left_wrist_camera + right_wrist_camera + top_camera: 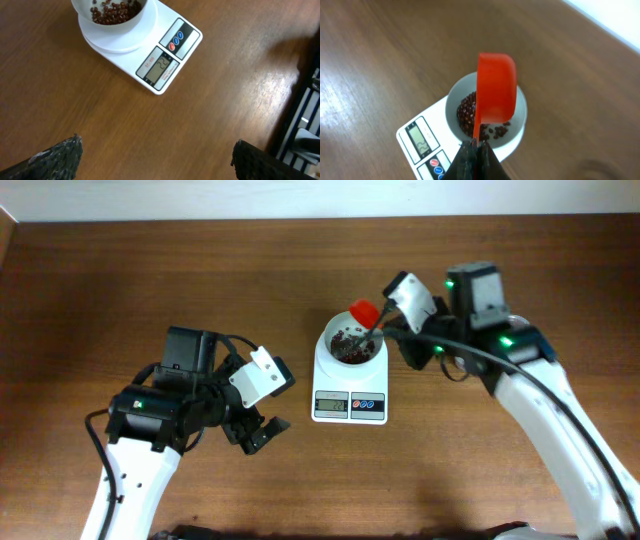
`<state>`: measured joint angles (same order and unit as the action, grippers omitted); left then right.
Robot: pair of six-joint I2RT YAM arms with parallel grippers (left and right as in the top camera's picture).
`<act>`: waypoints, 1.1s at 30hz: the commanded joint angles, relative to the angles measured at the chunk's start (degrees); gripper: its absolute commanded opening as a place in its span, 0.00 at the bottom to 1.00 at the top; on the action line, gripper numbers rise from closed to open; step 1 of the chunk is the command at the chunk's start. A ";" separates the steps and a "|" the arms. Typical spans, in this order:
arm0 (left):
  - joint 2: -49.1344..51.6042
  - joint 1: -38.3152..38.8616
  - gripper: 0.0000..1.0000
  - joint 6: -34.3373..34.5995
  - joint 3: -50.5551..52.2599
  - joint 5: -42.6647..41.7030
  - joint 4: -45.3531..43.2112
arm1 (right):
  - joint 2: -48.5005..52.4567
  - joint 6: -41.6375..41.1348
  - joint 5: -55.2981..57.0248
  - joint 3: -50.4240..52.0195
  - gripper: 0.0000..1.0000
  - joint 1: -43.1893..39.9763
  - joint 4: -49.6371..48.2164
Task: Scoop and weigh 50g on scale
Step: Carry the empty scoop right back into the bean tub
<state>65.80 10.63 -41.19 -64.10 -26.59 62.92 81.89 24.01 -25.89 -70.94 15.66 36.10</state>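
The white scale [349,385] stands mid-table with its bowl [350,340] holding dark red-brown beans [352,350]. In the right wrist view the scale [427,145] and beans [467,112] lie under a red scoop [495,90], tipped over the bowl [520,107]. My right gripper [476,146] is shut on the scoop's handle; from overhead this gripper [388,327] sits at the bowl's right rim with the scoop [365,312]. My left gripper [258,435] hangs open left of the scale, its fingers [55,157] wide apart over bare wood, with the scale [167,57] and beans [112,11] ahead.
The brown wooden table [100,290] spreads all round. A pale wall edge [300,200] runs along the far side. The right arm's white link [560,430] crosses the table's right part, the left arm's base [150,420] sits at the front left.
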 commanded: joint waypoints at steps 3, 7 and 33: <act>-0.02 -0.31 0.99 -1.14 -1.20 -0.39 -0.07 | -8.11 -8.46 26.53 -0.66 0.04 0.35 6.64; 0.00 -0.31 0.99 -1.14 -1.20 -0.39 -0.04 | -6.64 -21.86 49.75 -0.57 0.04 0.35 13.40; 0.00 -0.31 0.99 -1.14 -1.20 -0.39 -0.07 | 14.34 -19.47 25.79 -0.48 0.04 -20.57 12.74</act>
<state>65.80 10.63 -41.17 -64.10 -26.59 62.94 95.85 3.64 4.43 -71.00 -4.69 48.53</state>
